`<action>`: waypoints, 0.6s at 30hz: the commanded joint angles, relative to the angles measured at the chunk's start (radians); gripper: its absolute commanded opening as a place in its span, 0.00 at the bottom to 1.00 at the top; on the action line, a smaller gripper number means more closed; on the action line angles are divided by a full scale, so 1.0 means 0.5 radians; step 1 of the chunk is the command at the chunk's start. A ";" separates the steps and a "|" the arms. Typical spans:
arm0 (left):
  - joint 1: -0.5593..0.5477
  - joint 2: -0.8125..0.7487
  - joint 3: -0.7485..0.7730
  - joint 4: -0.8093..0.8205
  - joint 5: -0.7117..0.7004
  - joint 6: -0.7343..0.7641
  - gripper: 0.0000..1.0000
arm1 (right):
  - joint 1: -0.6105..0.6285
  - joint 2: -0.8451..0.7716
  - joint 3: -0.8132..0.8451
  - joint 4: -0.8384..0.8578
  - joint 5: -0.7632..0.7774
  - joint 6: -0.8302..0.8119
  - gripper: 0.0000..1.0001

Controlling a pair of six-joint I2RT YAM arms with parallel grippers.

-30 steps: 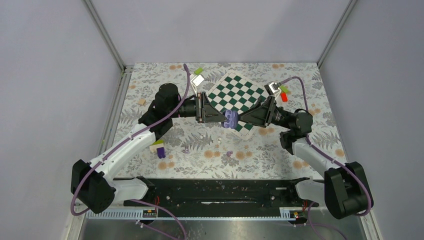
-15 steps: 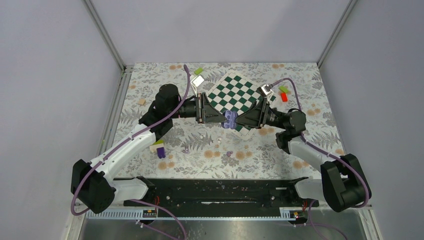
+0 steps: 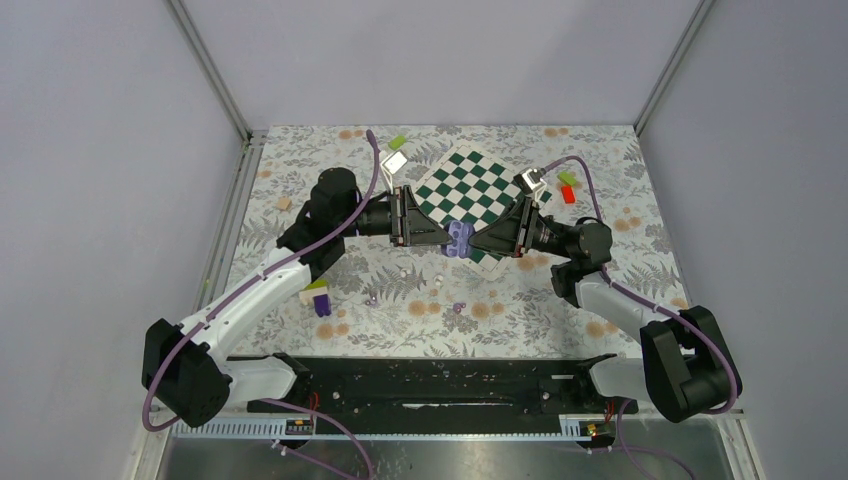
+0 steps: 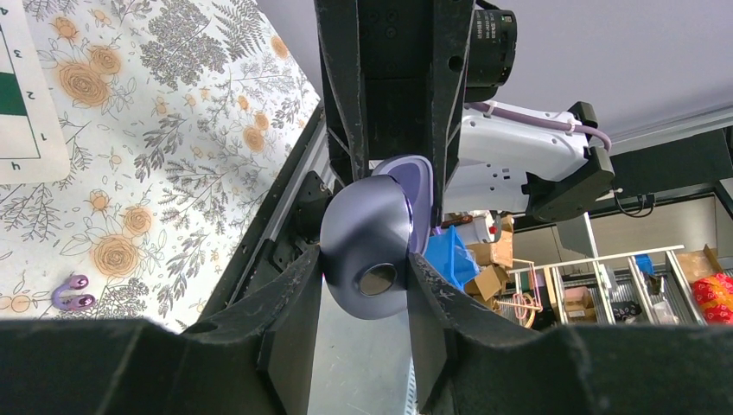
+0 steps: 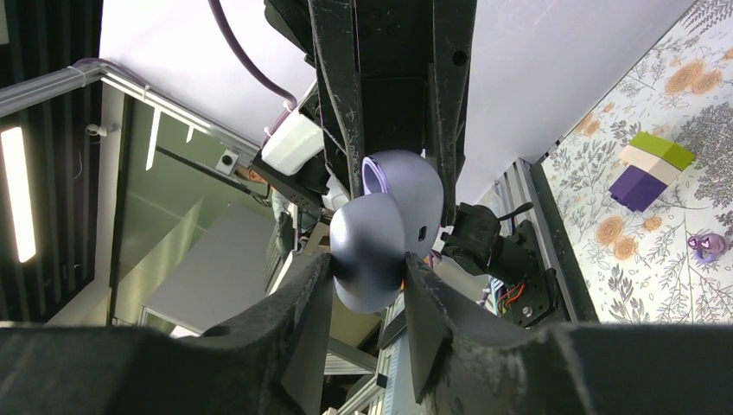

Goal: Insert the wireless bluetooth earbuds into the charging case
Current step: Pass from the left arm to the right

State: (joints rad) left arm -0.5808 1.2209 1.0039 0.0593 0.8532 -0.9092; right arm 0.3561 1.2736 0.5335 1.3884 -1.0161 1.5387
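The charging case (image 3: 461,240) is a lavender clamshell held in the air over the near corner of the chessboard, its two halves hinged apart. My left gripper (image 3: 451,238) is shut on one domed half (image 4: 367,233), with both fingers pressed to its sides (image 4: 365,259). From the other side, my right gripper (image 3: 473,243) is shut on the other domed half (image 5: 372,238), with both pads touching it (image 5: 370,259). Two tiny lavender earbuds lie on the floral cloth: one (image 3: 459,306) (image 4: 73,292) toward the near edge, the other (image 3: 370,298) (image 5: 707,245) near the stacked block.
A green-white-purple stacked block (image 3: 318,297) (image 5: 648,164) stands beside the left arm. The chessboard (image 3: 470,185) lies at the back centre. Small coloured blocks (image 3: 567,186) sit at the back right and a green one (image 3: 396,160) at the back left. Tiny white specks (image 3: 437,283) dot the cloth.
My right gripper moved left up to the case and closed its jaws on the case's free half. The left gripper kept its hold and stayed in place.
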 commanded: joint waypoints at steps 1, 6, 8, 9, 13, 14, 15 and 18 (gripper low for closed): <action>0.000 -0.054 0.054 0.066 0.026 0.036 0.29 | 0.015 -0.008 0.077 0.077 -0.054 -0.010 0.46; 0.001 -0.056 0.050 0.054 0.018 0.042 0.29 | 0.017 -0.023 0.077 0.074 -0.067 -0.012 0.54; 0.001 -0.054 0.049 0.055 0.012 0.044 0.29 | 0.020 -0.026 0.082 0.073 -0.080 -0.012 0.57; -0.001 -0.057 0.050 0.054 0.010 0.045 0.29 | 0.021 -0.029 0.086 0.072 -0.084 -0.015 0.58; 0.001 -0.053 0.059 0.047 0.005 0.043 0.29 | 0.034 -0.044 0.093 0.023 -0.091 -0.050 0.61; 0.000 -0.052 0.061 0.039 0.004 0.048 0.29 | 0.041 -0.048 0.090 0.007 -0.091 -0.068 0.61; 0.001 -0.050 0.064 0.033 0.004 0.053 0.29 | 0.047 -0.051 0.090 -0.002 -0.089 -0.077 0.62; 0.002 -0.052 0.069 0.020 0.001 0.055 0.29 | 0.055 -0.057 0.079 -0.027 -0.075 -0.094 0.58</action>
State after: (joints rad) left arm -0.5808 1.2209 1.0042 0.0441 0.8528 -0.8982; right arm 0.3691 1.2720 0.5400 1.3663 -1.0393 1.5276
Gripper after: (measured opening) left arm 0.380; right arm 0.610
